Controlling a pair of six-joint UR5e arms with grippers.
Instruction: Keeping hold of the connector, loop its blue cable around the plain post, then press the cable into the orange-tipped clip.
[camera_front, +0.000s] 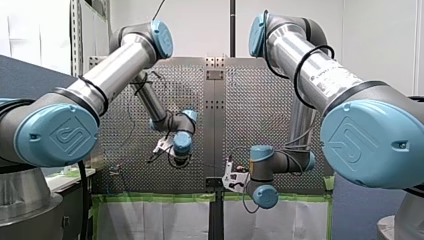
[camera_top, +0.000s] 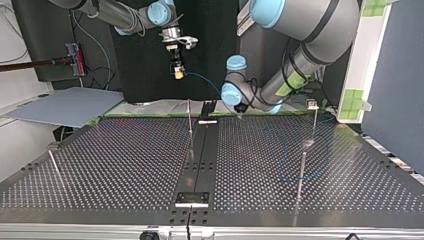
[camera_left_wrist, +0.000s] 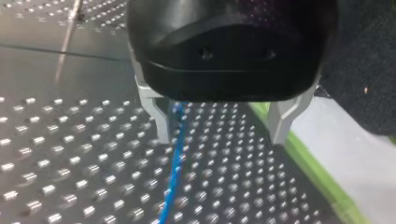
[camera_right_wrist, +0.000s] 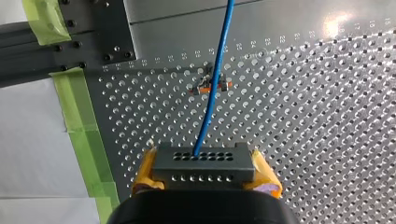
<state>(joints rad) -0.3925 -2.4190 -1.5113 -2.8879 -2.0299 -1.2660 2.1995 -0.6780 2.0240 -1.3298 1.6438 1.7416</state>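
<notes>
The right claw (camera_right_wrist: 205, 179) grips the connector (camera_right_wrist: 204, 161) between yellow pads (camera_right_wrist: 147, 170); its blue cable (camera_right_wrist: 215, 79) passes straight across the orange-tipped clip (camera_right_wrist: 225, 86). The left claw (camera_left_wrist: 219, 137), spread wide, straddles that cable. Likely best: hold the cable taut and lower it squarely into the clip.

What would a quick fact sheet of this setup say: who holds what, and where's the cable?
Right gripper: shut on the connector, yellow pads
Left gripper: open, blue cable between its fingers, ungripped
Orange-tipped clip: on the table, cable crossing it in the right wrist view
Table: perforated, thin posts standing
</notes>
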